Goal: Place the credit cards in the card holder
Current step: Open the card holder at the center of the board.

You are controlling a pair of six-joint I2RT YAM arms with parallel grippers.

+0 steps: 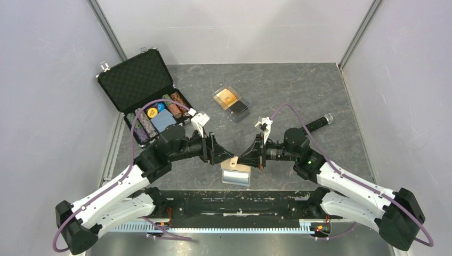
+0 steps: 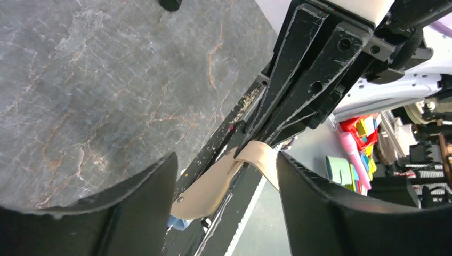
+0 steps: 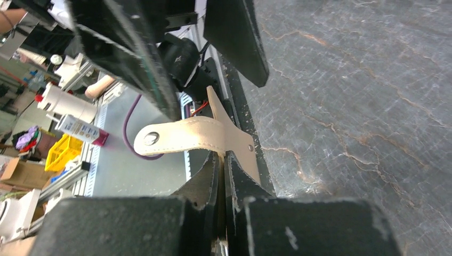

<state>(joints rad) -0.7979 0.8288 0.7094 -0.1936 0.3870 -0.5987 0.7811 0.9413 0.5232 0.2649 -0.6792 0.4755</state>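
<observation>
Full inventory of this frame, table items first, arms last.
orange-gold credit card: 1, orange-gold, in clear box, table centre
black credit card: 1, black, same box
clear box: 1, transparent, beyond the claws
card holder: 1, tan, light blue inside, near edge, between claws
poker-chip case: 1, black, open, back left
chip stacks: several, mixed colours, in case
card deck: 1, blue, among chips
cylinder: 1, black, silver tip, right side
table: 1, grey marbled
left claw: 1, black, open, flanking holder
right claw: 1, black, shut on card holder
</observation>
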